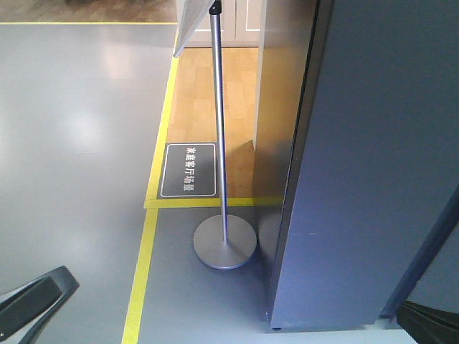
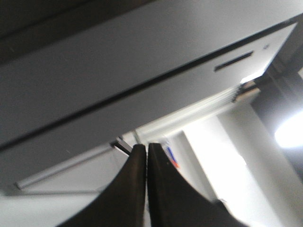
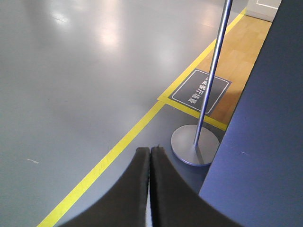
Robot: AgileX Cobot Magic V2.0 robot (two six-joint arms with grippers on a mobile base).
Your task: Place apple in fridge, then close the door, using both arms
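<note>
Grey fridge [image 1: 373,179] beside a sign stand [image 1: 224,244]; each claw, left [image 2: 146,153] and right [image 3: 150,156], pressed together

A sign stand [image 1: 224,244] stands left of the fridge [image 1: 373,165].

One text shows: a dark floor sign [image 1: 187,170] with a white border and white Chinese characters, lying by the yellow line [image 1: 140,276] behind the pole stand [image 1: 224,242]. The characters read 家庭客厅场景. No other lettering is legible.
</note>
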